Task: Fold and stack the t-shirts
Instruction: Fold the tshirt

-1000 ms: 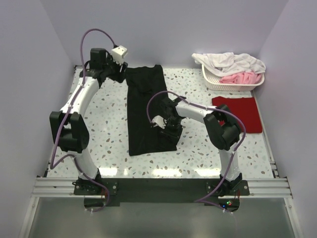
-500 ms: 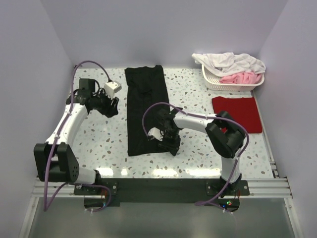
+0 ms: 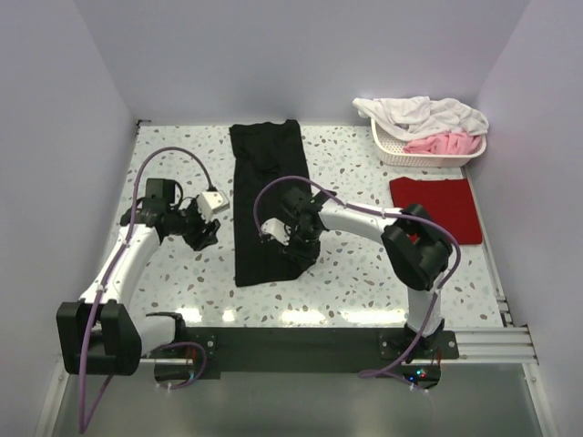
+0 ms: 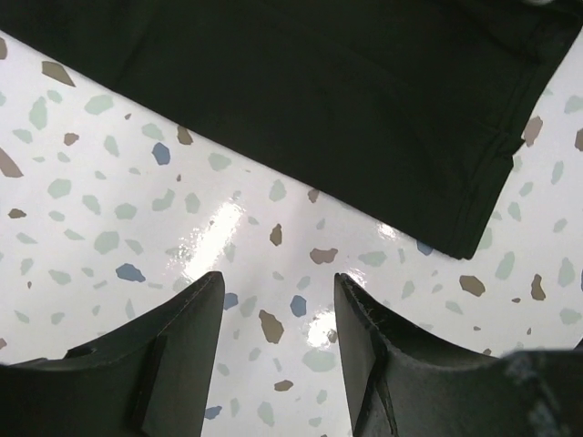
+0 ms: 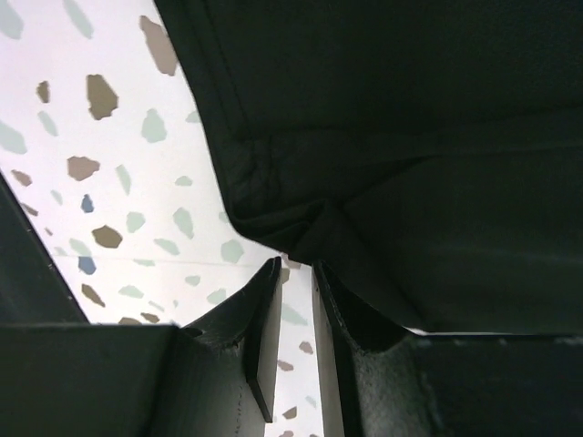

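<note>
- Top view: the black t-shirt [image 3: 264, 182] lies as a long strip running from far to near down the middle of the worktop [image 3: 364, 164]. The dark red t-shirt [image 3: 442, 205] lies folded well apart at the right. The right gripper [image 3: 293, 250] is low on the strip's near right part, its arm bent across from the right. The left gripper [image 3: 202, 233] hangs well above bare worktop just left of the strip. If only one side is lifted, the fold would likely come out skewed.
- Left wrist view: the left gripper [image 4: 278, 284] is wide open and holds nothing. It points down at the speckled worktop [image 4: 118, 182], with the black t-shirt's [image 4: 346, 109] edge and corner beyond it. A reach that stops short would probably close on nothing.
- Right wrist view: the right gripper [image 5: 296, 269] is all but closed. The black t-shirt [image 5: 410, 118] puckers at its tips, but they are still apart at the hem. A thin bite could slip, or take one layer only.
</note>
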You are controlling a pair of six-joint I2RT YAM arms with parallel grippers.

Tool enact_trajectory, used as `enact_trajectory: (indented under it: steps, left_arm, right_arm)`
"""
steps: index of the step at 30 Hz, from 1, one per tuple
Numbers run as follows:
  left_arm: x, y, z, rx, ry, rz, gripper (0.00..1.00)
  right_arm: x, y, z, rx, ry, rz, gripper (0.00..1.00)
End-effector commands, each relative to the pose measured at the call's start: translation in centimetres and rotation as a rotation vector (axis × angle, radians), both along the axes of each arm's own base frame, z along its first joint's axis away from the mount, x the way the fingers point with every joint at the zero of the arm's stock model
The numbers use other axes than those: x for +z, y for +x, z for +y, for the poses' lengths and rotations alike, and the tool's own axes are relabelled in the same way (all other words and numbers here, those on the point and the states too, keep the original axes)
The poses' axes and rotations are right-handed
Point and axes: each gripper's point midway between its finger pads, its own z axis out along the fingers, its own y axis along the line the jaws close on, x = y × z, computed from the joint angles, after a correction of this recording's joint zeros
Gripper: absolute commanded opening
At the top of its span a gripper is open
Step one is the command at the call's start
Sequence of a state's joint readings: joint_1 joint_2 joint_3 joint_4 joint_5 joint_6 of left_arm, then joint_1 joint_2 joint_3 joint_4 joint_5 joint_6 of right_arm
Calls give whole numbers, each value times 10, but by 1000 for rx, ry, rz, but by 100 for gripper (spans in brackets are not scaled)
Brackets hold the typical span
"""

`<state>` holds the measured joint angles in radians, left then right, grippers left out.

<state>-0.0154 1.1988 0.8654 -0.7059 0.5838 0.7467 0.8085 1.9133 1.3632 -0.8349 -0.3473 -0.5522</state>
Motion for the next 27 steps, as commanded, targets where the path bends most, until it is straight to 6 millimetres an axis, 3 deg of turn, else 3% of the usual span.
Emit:
enact_trajectory:
  steps: [1,3,9,13,15,20,24,27]
  left_arm:
    - [0,-8,-3,-89,16,-61,57]
    - [-3,-12,-2,-91,24,-52,57]
    - [-7,-17,-2,-98,26,-49,57]
    - [-12,-19,-3,-116,24,-45,57]
    - [-16,-24,-5,-138,25,-33,57]
    - [-25,-33,-11,-218,72,-55,57]
    - [-32,-37,-13,-247,103,-64,55]
    - [-38,-45,-12,-281,120,-51,55]
  right_arm:
    - [-12,6,2,4,-12,-12,24]
    - [-8,-3,-7,34,-22,5,24]
    - [48,-33,-24,142,43,32,25]
    - [75,-25,-18,124,114,-43,25]
    - [73,-12,-12,85,119,-60,25]
    - [45,14,-7,26,70,-62,22]
    - [7,20,-5,28,34,-62,20]
    - [-9,21,-3,13,22,-47,20]
